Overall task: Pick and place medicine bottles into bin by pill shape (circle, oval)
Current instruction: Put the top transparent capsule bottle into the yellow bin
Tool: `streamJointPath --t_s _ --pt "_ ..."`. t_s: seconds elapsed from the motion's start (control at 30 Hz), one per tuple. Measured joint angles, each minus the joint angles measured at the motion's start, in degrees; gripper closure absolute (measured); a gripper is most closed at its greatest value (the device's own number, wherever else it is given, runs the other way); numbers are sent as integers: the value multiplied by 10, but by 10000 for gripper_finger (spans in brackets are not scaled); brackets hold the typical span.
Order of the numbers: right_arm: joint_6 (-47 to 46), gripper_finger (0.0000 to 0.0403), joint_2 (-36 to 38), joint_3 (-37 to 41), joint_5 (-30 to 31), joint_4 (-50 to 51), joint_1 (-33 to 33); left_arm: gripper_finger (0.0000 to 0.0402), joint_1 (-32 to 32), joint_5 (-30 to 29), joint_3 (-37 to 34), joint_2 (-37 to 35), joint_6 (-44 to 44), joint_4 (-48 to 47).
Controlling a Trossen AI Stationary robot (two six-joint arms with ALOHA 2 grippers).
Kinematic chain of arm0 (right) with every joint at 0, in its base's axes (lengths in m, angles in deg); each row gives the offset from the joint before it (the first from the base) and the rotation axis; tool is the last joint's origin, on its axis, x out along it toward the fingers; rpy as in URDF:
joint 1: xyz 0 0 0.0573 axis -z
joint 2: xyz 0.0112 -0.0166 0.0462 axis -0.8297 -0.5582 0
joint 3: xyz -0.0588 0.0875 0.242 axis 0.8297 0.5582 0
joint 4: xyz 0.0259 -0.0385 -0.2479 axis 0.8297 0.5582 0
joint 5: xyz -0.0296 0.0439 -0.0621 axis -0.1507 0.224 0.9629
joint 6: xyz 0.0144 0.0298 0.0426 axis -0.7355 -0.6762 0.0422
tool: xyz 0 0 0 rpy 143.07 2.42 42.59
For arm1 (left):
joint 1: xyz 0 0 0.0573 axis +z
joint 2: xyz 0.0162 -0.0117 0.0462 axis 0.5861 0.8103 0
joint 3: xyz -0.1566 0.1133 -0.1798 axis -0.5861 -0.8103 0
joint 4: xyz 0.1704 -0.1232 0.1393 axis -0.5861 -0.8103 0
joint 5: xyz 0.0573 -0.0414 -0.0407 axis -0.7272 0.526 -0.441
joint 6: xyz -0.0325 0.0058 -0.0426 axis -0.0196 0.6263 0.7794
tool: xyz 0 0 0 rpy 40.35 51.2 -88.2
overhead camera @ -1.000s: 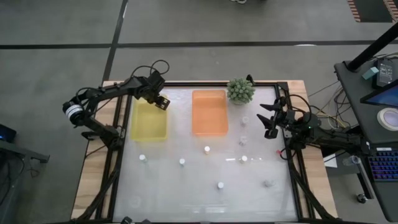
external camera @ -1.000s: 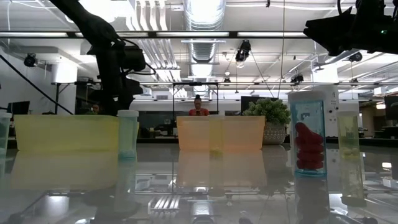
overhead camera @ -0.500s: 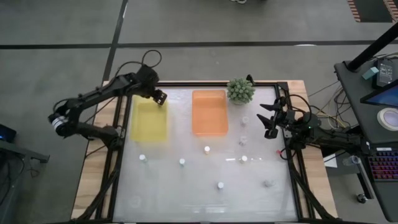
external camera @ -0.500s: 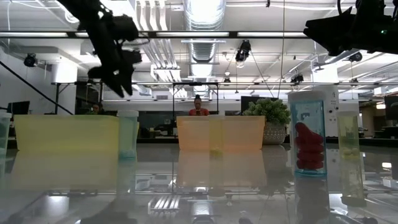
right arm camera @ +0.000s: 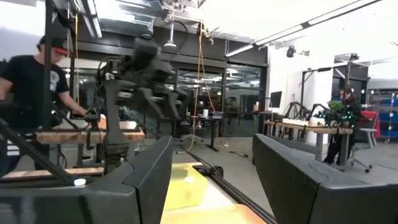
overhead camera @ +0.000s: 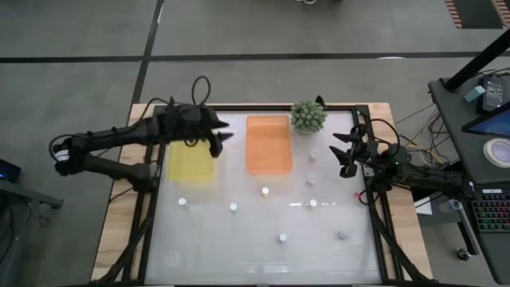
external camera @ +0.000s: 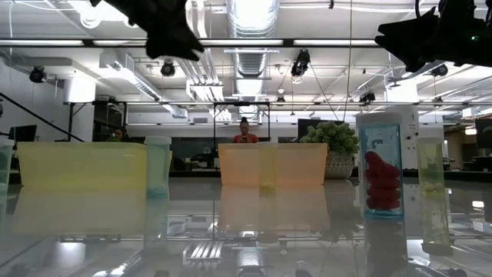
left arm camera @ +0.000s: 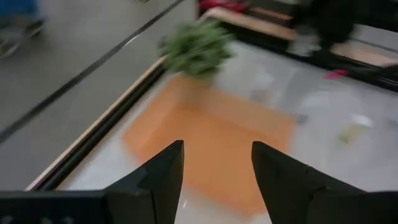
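Over the yellow bin [overhead camera: 190,156], my left gripper [overhead camera: 221,137] hangs wide apart, empty. Right gripper [overhead camera: 343,153] waits right of it, also spread. Bottles [overhead camera: 264,191] stand below the bin on glass; light, tippy, slick — I'd pinch the body under the cap.

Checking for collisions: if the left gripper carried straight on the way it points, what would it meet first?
Probably the orange bin: the open left gripper aims at it, with nothing in between; depth is unclear.
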Motion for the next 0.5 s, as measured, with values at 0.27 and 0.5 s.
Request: streamJointPath --t_s 0.27,0.5 --pt "-134 188 0 0 0 14 0 228 -128 0 -2 12 -50 21" --pt "-249 188 0 0 -2 5 0 228 -206 0 -75 14 -118 176"
